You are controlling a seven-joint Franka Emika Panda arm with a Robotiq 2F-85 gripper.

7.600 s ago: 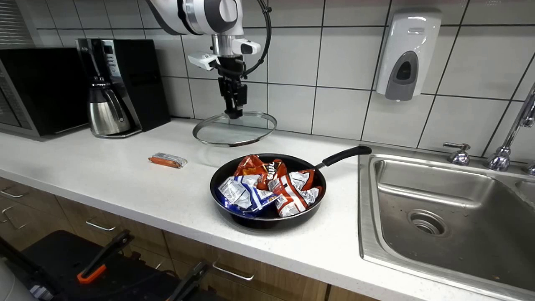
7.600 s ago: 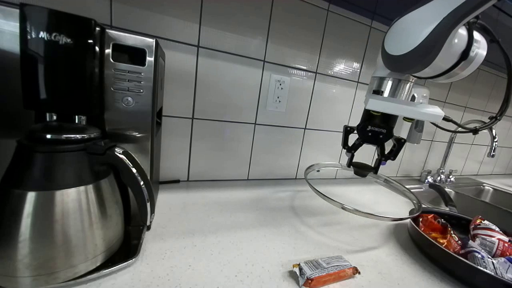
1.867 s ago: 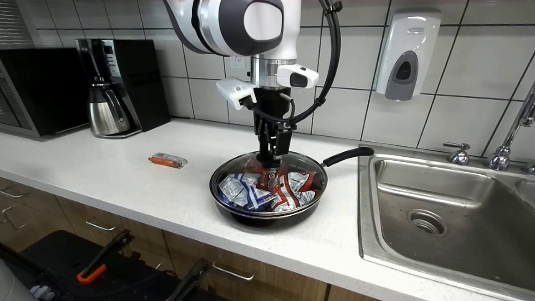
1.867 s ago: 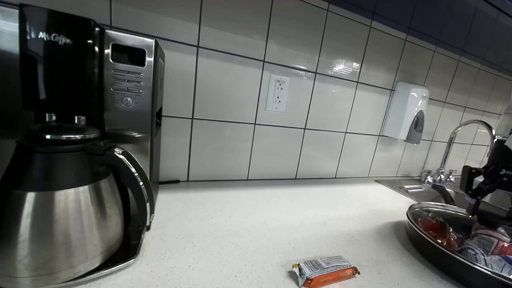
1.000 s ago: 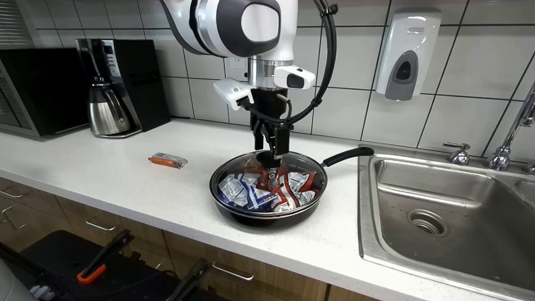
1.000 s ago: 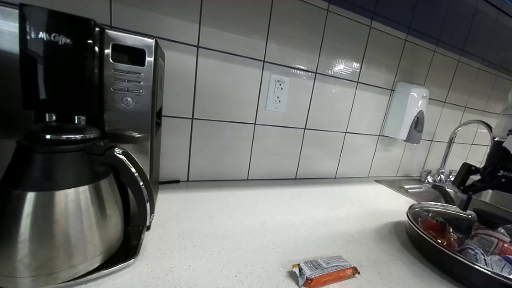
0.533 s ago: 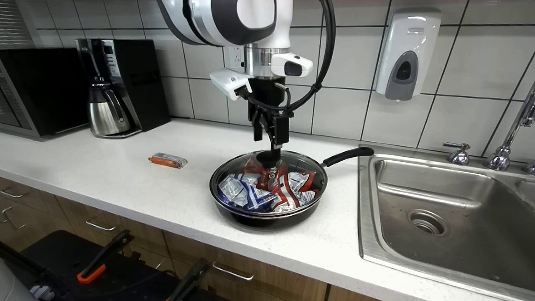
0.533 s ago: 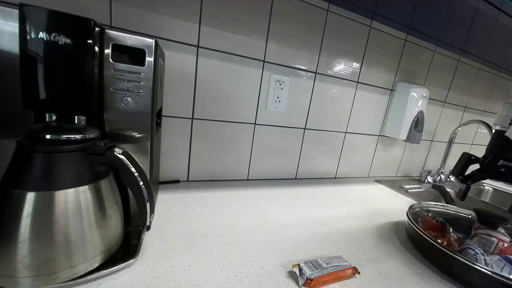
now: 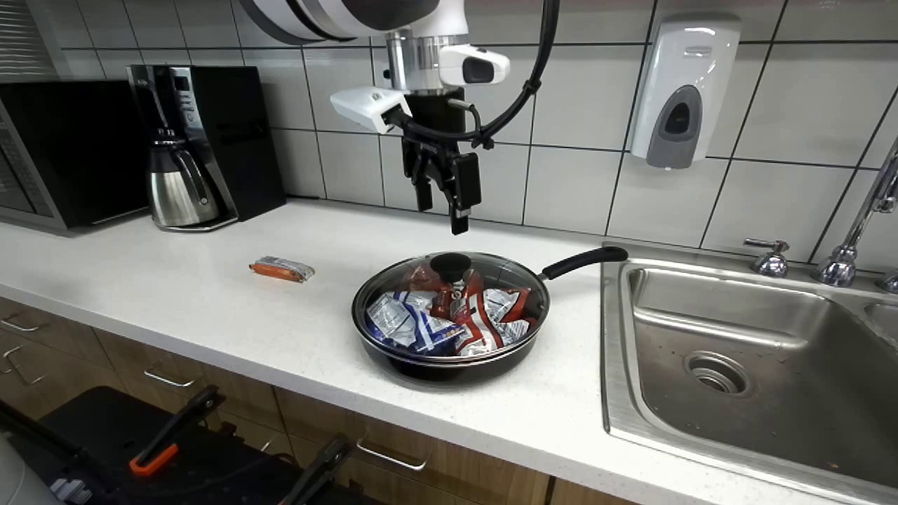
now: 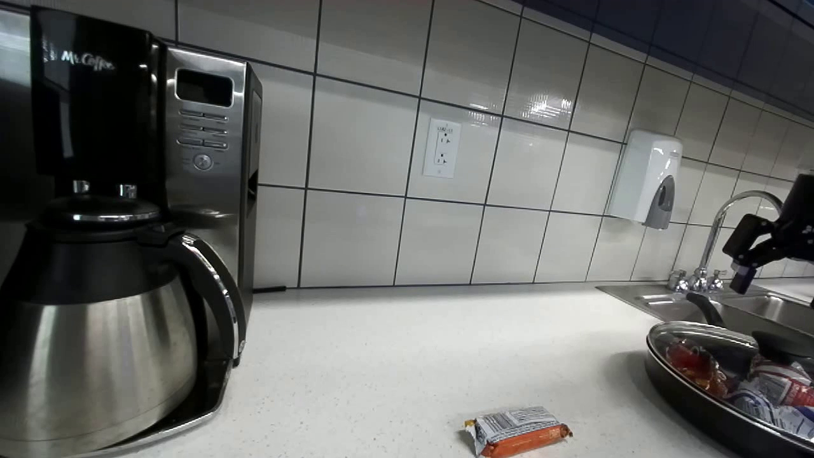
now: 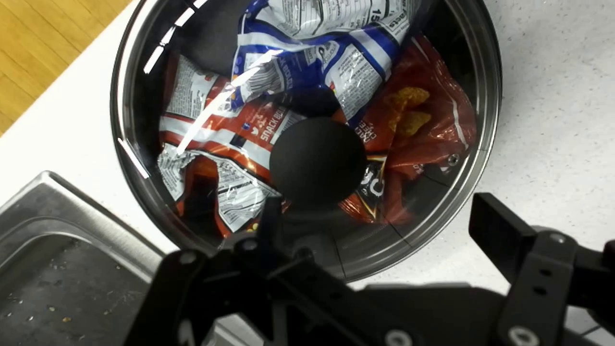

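Observation:
Above the frying pan (image 9: 449, 373), my gripper (image 9: 442, 212) hangs with its fingers spread and nothing between them. A glass lid with a steel rim (image 11: 495, 120) covers the pan. Its round black knob (image 9: 450, 266) is below the fingertips, with a gap between. Through the glass show a blue snack bag (image 9: 429, 335) and red snack bags (image 9: 480, 328). In the wrist view the knob (image 11: 317, 161) lies ahead of the wide-apart fingers (image 11: 502, 230). Only part of the gripper shows at the right edge of an exterior view, where one finger (image 10: 743, 278) is seen.
An orange and silver packet (image 9: 282, 269) lies on the white counter (image 9: 210, 294). The pan's black handle (image 9: 586, 261) points toward the steel sink (image 9: 617, 393). A coffee maker (image 9: 210, 140) stands at the back left; a soap dispenser (image 9: 686, 91) hangs on the tiled wall.
Earlier the gripper held the lid behind the pan, then set it on the pan and let go of the knob. Over the last second the open gripper has risen; lid and pan stayed still.

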